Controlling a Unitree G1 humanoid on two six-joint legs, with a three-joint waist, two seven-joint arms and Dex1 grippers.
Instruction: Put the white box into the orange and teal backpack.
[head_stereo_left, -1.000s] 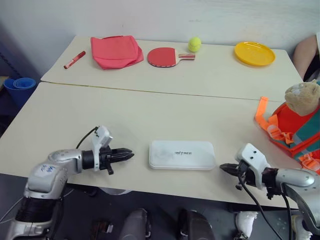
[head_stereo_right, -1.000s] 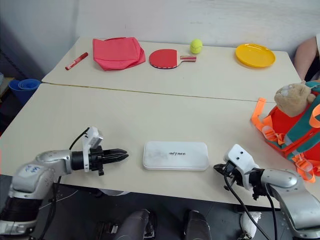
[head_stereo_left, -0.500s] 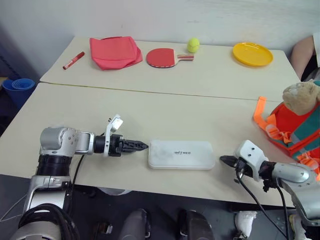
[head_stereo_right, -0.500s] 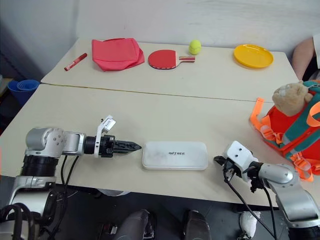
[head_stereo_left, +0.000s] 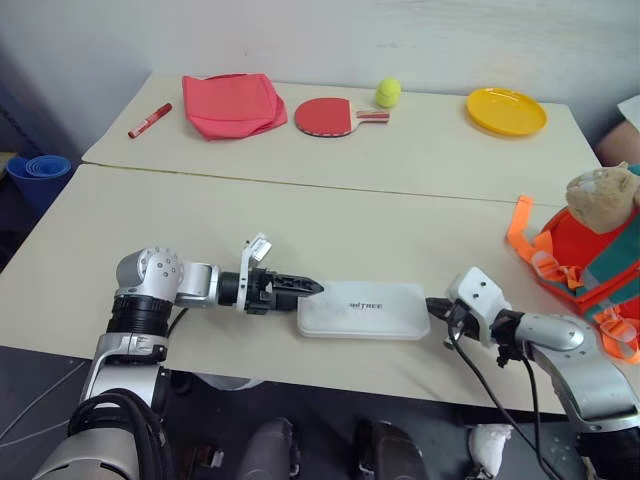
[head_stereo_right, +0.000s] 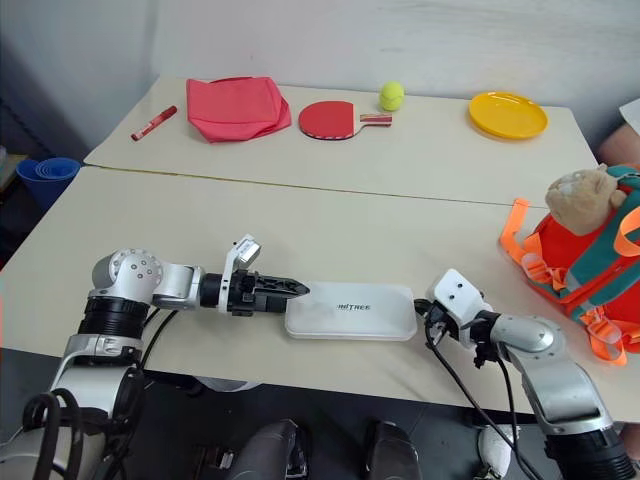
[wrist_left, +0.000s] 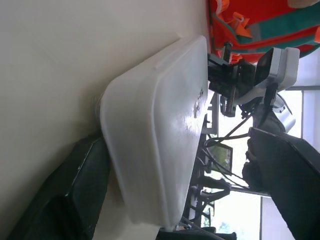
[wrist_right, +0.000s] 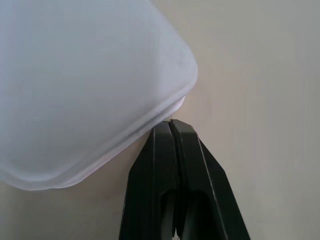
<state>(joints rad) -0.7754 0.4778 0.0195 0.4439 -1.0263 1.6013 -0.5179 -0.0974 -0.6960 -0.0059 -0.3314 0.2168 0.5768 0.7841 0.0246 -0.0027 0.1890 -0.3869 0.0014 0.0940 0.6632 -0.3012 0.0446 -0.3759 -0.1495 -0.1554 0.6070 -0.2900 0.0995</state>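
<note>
The white box (head_stereo_left: 363, 308) lies flat near the front edge of the near table. My left gripper (head_stereo_left: 312, 287) is open at the box's left end, which sits between its fingers (wrist_left: 75, 200) in the left wrist view. My right gripper (head_stereo_left: 432, 303) is shut, and its tips (wrist_right: 171, 131) rest against the box's right-end corner (wrist_right: 85, 90). The orange and teal backpack (head_stereo_left: 585, 250) stands at the table's right edge with a tan plush cat (head_stereo_left: 605, 190) on top, well to the right of both grippers.
On the far table lie a folded red-pink cloth (head_stereo_left: 232, 102), a red paddle (head_stereo_left: 325, 115), a tennis ball (head_stereo_left: 388, 92), a yellow plate (head_stereo_left: 506, 110) and a red marker (head_stereo_left: 149, 119). Blue cups (head_stereo_left: 35, 170) sit beyond the left edge. A person's arm (head_stereo_left: 620, 140) shows at the right.
My left gripper has moved right to the box's left end, rolled and opened. My right gripper has moved left to the box's right end and stayed shut.
</note>
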